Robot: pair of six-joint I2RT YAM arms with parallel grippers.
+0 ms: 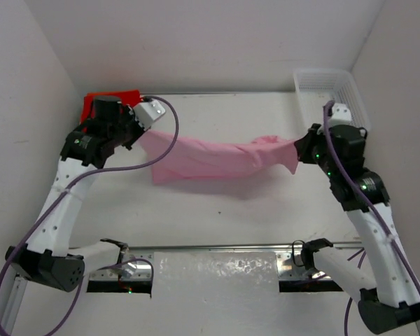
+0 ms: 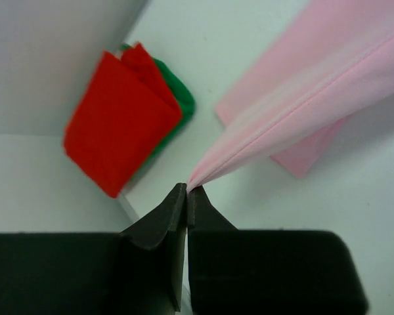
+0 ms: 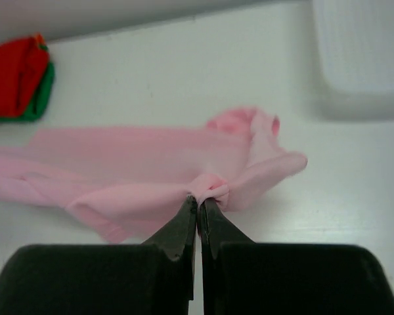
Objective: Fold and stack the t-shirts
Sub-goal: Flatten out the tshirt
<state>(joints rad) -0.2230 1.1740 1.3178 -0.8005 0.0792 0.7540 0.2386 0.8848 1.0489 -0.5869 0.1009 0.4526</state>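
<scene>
Across the middle of the white table [image 1: 217,217], between the two arms: light pink t-shirt [image 1: 217,159], thin matte cloth, drawn out into a long soft band with lengthwise folds, held up off the tabletop, a wider flap sagging lower near its left end.

Pinched at the left end by the left gripper [image 2: 186,190], black wedge-shaped fingers pressed together on a narrow point of fabric, taut pleats fanning away from the tips.

Pinched at the right end by the right gripper [image 3: 197,200], fingers likewise closed tight on a small bunched knot of cloth, with a rounded, floppy lobe of fabric just beyond it.

At the far left corner, against the wall: folded stack, red t-shirt [image 2: 118,121] on top, flat, roughly rectangular, smooth with crisp edges, over green t-shirt [image 2: 182,102], visible only as a rounded rim along one side.

At the far right corner, well apart from the stack: white plastic basket [image 1: 332,84], rectangular, with lattice walls
</scene>
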